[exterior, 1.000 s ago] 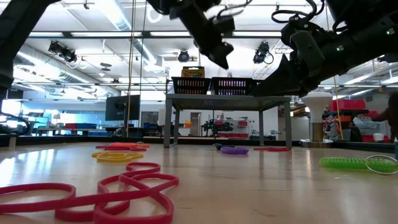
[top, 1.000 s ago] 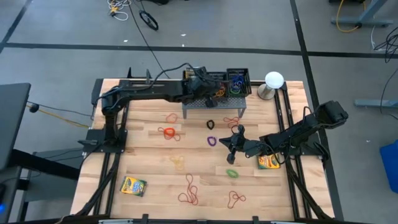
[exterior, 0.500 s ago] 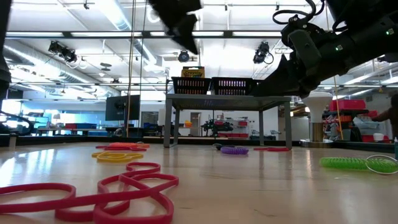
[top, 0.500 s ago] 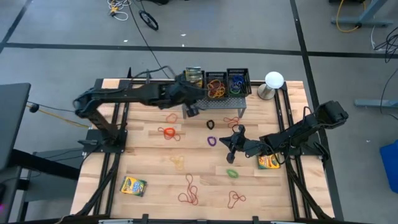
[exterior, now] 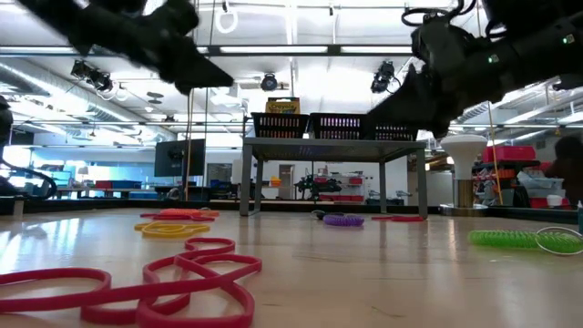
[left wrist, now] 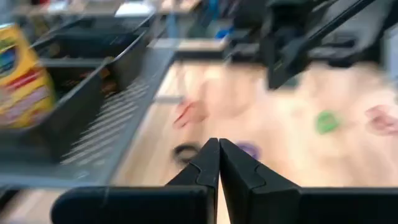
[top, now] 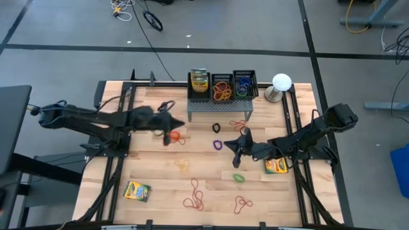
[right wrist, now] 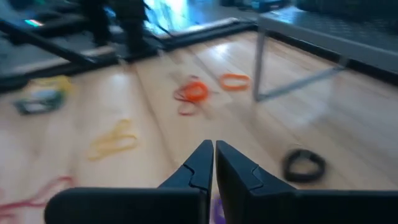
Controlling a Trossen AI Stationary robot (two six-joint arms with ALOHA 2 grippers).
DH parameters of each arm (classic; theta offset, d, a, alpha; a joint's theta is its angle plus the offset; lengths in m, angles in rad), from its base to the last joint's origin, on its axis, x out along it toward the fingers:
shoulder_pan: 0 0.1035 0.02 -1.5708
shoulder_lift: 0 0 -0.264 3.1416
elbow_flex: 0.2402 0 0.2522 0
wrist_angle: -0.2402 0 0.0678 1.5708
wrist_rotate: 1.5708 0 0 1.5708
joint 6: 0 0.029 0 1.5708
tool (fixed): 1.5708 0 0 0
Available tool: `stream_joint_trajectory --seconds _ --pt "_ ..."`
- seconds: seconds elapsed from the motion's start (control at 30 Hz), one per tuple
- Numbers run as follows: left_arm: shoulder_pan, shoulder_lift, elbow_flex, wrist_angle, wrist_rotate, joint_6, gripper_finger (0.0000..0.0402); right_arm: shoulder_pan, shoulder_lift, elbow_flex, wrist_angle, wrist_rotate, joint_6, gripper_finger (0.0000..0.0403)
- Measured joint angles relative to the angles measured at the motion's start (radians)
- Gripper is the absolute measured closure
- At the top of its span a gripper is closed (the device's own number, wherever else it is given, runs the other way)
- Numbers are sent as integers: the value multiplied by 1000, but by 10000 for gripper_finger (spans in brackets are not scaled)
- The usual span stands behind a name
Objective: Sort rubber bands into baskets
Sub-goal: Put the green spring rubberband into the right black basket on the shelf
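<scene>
Right, I see three baskets (top: 221, 84) on the grey stand (top: 219, 106): a crayon box in one, orange bands (top: 222, 88) in the middle, blue ones (top: 243, 87) in the third. My left gripper (top: 167, 126) hangs pinched shut and empty above the loose orange bands (top: 171, 135). My right gripper (top: 238, 144), likewise closed, sits near the purple band (top: 218, 144).

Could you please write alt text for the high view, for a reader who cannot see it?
Two dark arms reach over a wooden table strewn with rubber bands. Both the left end effector and right end effector are shut and empty. Baskets sit on a grey stand.
</scene>
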Motion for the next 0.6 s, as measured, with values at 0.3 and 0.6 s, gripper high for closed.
stream_joint_trajectory --seconds 0.3,0.6 --pt "-26 -37 -306 550 63 -39 386 -4 0 0 97 -178 33 376" --pt "-26 -35 -332 569 63 -47 385 -4 0 11 194 -280 -37 396"
